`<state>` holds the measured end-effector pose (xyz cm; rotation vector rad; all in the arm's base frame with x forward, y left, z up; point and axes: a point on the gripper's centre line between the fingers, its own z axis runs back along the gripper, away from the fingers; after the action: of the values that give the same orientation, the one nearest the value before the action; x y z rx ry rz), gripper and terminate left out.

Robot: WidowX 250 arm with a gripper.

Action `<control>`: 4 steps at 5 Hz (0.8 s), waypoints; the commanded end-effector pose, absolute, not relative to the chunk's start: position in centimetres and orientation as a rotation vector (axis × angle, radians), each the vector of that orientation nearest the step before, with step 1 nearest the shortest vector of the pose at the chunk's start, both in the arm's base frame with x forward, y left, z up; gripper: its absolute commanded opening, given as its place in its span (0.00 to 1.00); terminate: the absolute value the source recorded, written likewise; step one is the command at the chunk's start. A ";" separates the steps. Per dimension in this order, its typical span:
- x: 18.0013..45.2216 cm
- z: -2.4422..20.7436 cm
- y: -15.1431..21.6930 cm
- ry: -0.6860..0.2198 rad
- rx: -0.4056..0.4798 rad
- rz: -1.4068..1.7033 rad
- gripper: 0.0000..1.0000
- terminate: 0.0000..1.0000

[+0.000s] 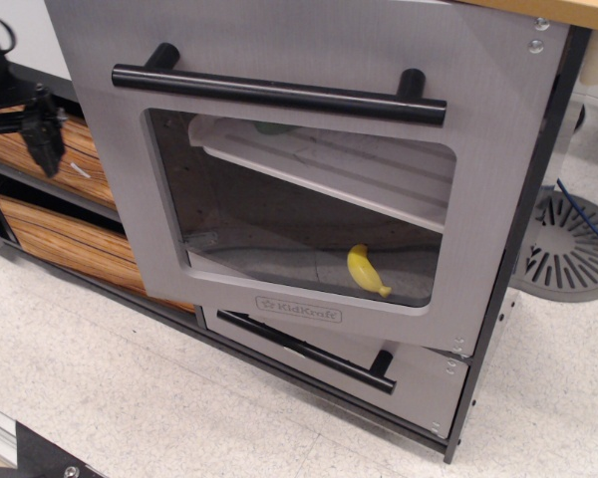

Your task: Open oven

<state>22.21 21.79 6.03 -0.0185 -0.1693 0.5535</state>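
The oven's large grey door (309, 50) has a long black bar handle (279, 94), a clear rounded window (279, 214) and a KidKraft logo (299, 310). The door is swung outward at the left, ajar, and its left edge overlaps the wood drawers. Through the window I see a white rack and a yellow toy banana (366, 271) on the oven floor. My gripper (35, 129) is at the far left edge, apart from the door and well left of the handle. Only a black finger (48, 139) shows clearly; the rest is cut off.
A smaller grey drawer (424, 383) with a black handle (304, 351) sits under the door. Brown wood-grain drawers (65, 244) are at the left behind my gripper. A grey slotted round base (568, 249) lies on the floor at the right. A black frame post (523, 239) edges the oven.
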 end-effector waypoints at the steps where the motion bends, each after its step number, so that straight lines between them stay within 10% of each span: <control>1: 22.9 7.4 27.7 -0.173 -0.020 0.690 1.00 0.00; 4: 26.7 8.6 24.6 -0.221 -0.063 0.893 1.00 0.00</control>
<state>27.54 22.99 5.69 -0.0854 -0.1473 0.9016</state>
